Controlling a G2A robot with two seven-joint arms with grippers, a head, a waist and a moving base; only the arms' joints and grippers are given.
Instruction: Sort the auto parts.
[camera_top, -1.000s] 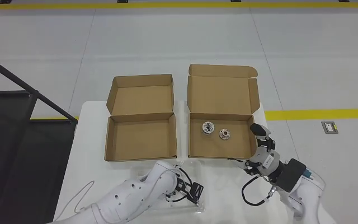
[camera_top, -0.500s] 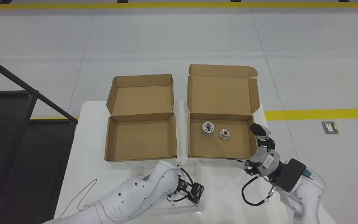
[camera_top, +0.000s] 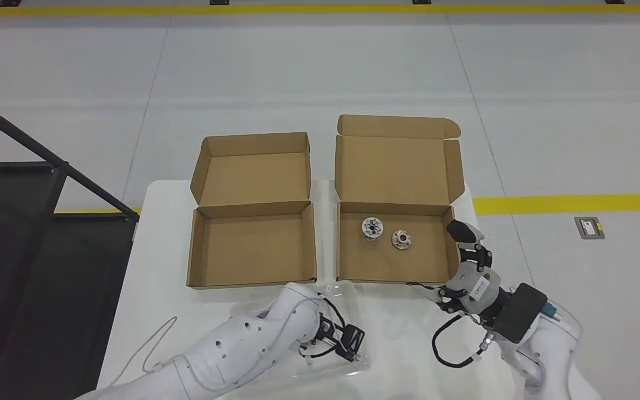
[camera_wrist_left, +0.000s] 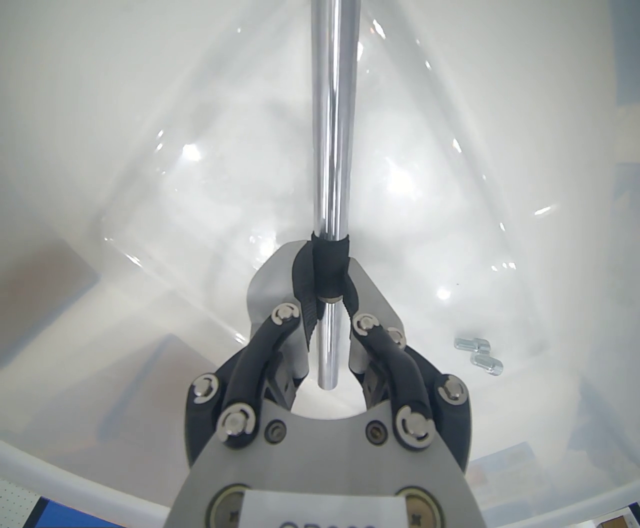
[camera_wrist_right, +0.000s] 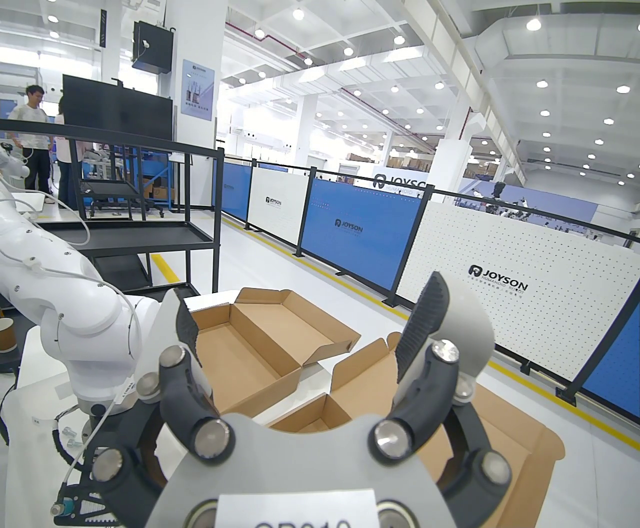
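A chrome rod (camera_wrist_left: 332, 125) with a black band near its end sits between the pads of my left gripper (camera_wrist_left: 328, 272), which is shut on it. That gripper (camera_top: 347, 343) hangs over a clear plastic tray (camera_top: 357, 369) at the table's front edge. Two small metal pieces (camera_wrist_left: 479, 354) lie in the tray beside the gripper. The right cardboard box (camera_top: 440, 262) holds two round metal parts (camera_top: 372, 227) (camera_top: 401, 239). The left cardboard box (camera_top: 250, 250) has nothing in it. My right gripper (camera_top: 468, 245) stands open beside the right box's near right corner, its fingers (camera_wrist_right: 435, 320) spread wide with nothing between them.
Both boxes have their lids folded back towards the far side of the table. A black metal rack (camera_top: 40, 250) stands to the left of the table. A strip of bare white tabletop (camera_top: 400, 320) runs between the boxes and the front edge.
My left arm has shifted slightly over the clear tray with the rod in its gripper. The right arm has not moved.
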